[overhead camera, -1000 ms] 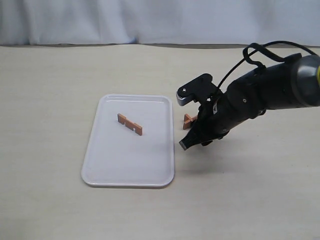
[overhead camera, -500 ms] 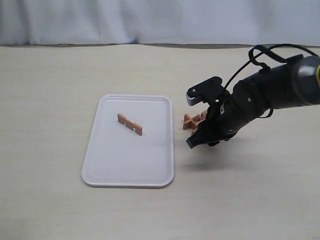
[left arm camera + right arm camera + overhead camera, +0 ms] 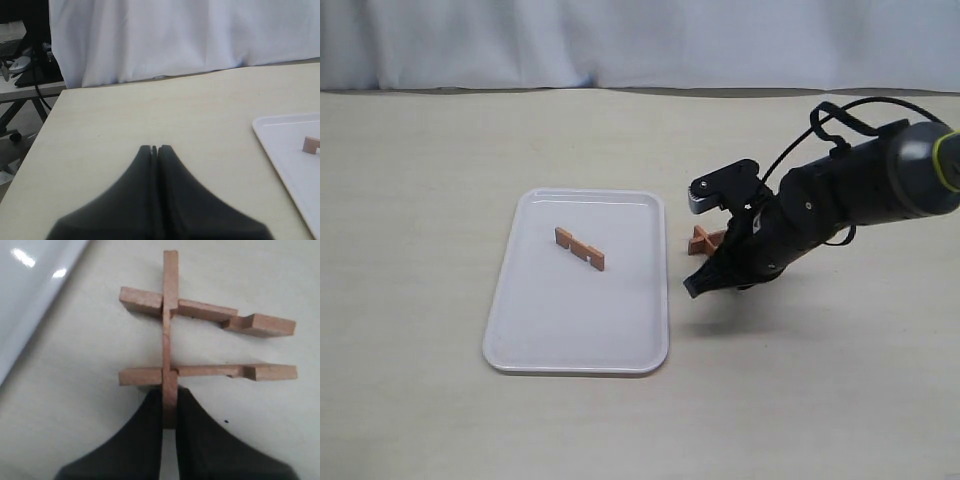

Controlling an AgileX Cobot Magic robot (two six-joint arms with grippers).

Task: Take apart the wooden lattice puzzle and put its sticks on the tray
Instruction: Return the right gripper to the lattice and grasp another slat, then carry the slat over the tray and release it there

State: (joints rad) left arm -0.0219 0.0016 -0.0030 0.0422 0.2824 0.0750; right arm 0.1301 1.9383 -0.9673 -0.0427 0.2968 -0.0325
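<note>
Right claw (image 3: 170, 402) pinches one stick (image 3: 170, 315) of the wooden lattice puzzle (image 3: 210, 371).

the pale table (image 3: 430, 200) holds a white tray (image 3: 575, 320), with the small puzzle (image 3: 701, 240) just beside it.

One tray (image 3: 570, 325), one loose stick (image 3: 579, 248), three interlocked sticks (image 3: 170, 330).
</note>
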